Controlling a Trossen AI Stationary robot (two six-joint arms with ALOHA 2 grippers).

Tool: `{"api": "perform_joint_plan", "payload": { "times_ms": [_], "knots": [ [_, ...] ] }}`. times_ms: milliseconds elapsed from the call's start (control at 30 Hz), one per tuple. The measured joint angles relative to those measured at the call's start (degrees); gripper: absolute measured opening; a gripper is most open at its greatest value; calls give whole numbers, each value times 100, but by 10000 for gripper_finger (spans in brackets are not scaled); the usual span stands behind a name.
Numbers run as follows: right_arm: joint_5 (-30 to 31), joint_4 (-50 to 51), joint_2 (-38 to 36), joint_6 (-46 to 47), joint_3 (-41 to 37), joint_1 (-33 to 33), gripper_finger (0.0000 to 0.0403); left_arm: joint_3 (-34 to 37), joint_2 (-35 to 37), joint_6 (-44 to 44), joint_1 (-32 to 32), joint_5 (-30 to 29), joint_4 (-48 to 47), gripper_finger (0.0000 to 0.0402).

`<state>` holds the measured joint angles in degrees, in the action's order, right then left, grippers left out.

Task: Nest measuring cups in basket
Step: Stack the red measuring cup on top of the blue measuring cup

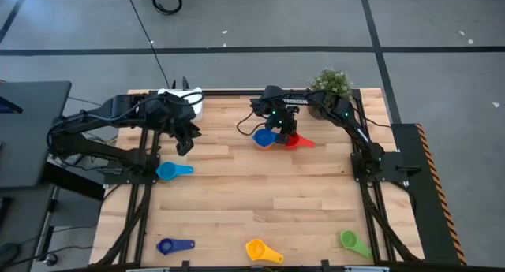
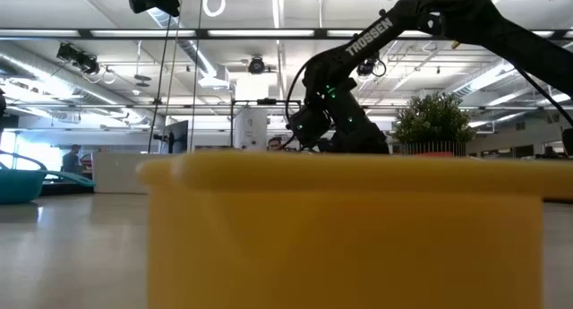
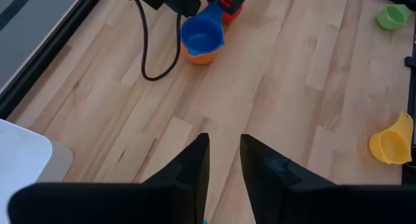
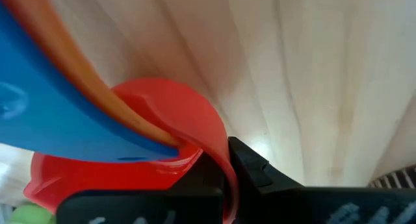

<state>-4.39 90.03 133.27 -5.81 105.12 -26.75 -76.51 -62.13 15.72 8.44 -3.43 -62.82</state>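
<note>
A blue cup (image 3: pixel 201 30) sits nested in an orange cup (image 3: pixel 198 55) at the far middle of the table. A red cup (image 1: pixel 297 141) lies just to their right, its handle pointing right. My right gripper (image 1: pixel 282 135) is shut between them, low over the table. My left gripper (image 1: pixel 185 143) hangs open above bare wood near the white basket (image 1: pixel 189 100), its fingers (image 3: pixel 195 165) holding nothing. The light blue (image 1: pixel 175 171), dark blue (image 1: pixel 175 245), yellow (image 1: pixel 263 251) and green (image 1: pixel 353 241) cups rest on the table. My right gripper comes down steeply from above, and the red cup's thin wall (image 4: pixel 224 160) runs between its two fingers. The blue and orange cups' edges (image 4: pixel 170 141) end right against one finger; I cannot tell whether they are gripped too. Whether the red cup rests on the table is hidden.
A potted plant (image 1: pixel 330 86) stands at the far right corner behind the right arm. In the low view the yellow cup (image 2: pixel 358 228) fills the foreground. Bare wood lies across the table's middle.
</note>
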Motion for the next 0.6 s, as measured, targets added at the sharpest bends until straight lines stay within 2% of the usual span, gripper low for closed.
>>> {"api": "perform_joint_plan", "payload": {
  "times_ms": [433, 600],
  "knots": [
    [-273, -1, -5, -37, -4, -54, 8, 0, 0, 16, 1, 1, -1, 94],
    [-259, -1, -315, -132, -11, -49, 8, 0, 0, 16, 0, 1, -1, 94]
  ]
}}
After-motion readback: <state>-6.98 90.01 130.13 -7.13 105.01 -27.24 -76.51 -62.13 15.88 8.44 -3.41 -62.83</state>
